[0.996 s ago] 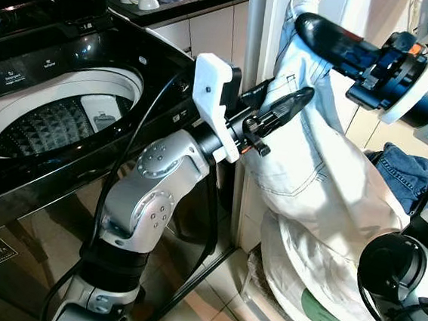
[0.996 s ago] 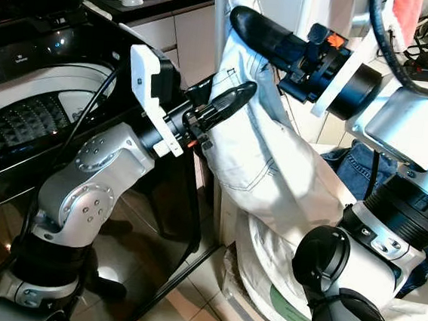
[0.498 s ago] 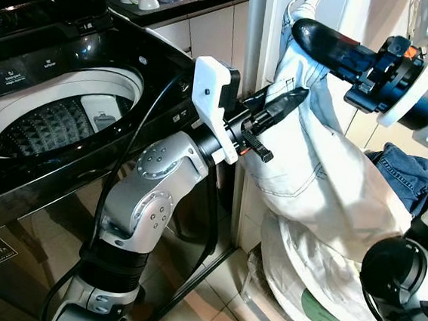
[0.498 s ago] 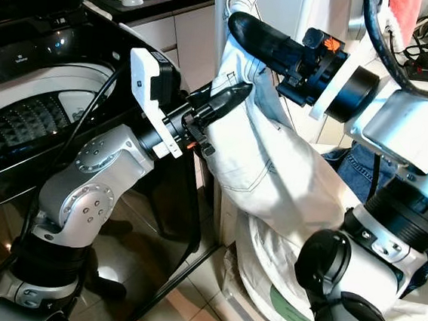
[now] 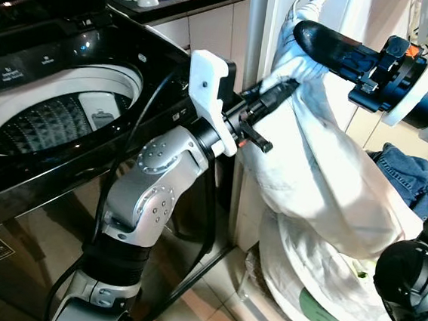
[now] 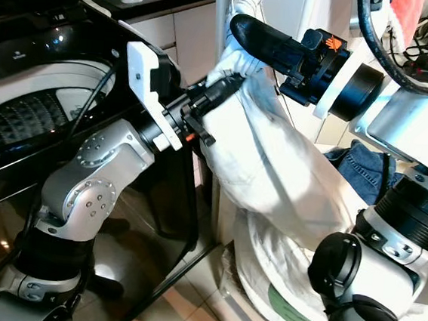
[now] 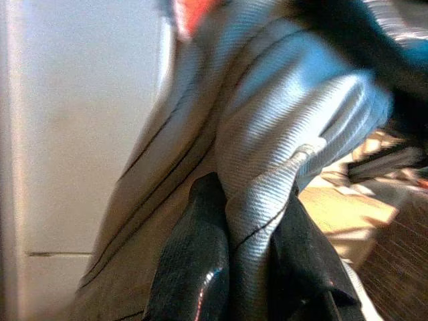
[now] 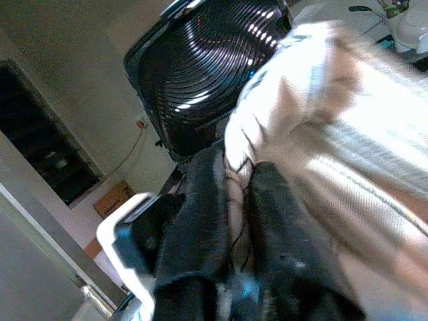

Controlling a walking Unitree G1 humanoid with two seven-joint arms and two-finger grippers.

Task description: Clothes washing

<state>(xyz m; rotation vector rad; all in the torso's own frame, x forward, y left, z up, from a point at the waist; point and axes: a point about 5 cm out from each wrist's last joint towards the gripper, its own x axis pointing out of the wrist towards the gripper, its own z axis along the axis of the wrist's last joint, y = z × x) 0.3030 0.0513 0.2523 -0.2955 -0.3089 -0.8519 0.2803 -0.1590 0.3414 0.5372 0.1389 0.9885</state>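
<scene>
A pair of white trousers (image 5: 326,179) hangs beside the black top-loading washer (image 5: 96,50), whose drum (image 5: 44,117) stands open. My right gripper (image 5: 303,34) is shut on the top of the trousers, high above the pile. My left gripper (image 5: 277,93) is just below it, shut on a fold of the same trousers. In the left wrist view the pale fabric (image 7: 267,147) is pinched between the black fingers (image 7: 194,267). In the right wrist view the cloth (image 8: 321,134) bunches between the fingers (image 8: 200,221). The trousers' lower part trails onto a white heap (image 5: 322,292).
Blue jeans (image 5: 407,168) lie on the white heap at the right. White cupboards (image 5: 211,27) and a white post (image 5: 257,28) stand behind the washer. The washer's raised lid (image 8: 200,67) is at the left. Tiled floor (image 5: 207,311) lies in front.
My left gripper has shifted slightly and shut on the trousers, bunching them. The right gripper keeps its hold on the top and has hardly moved.
</scene>
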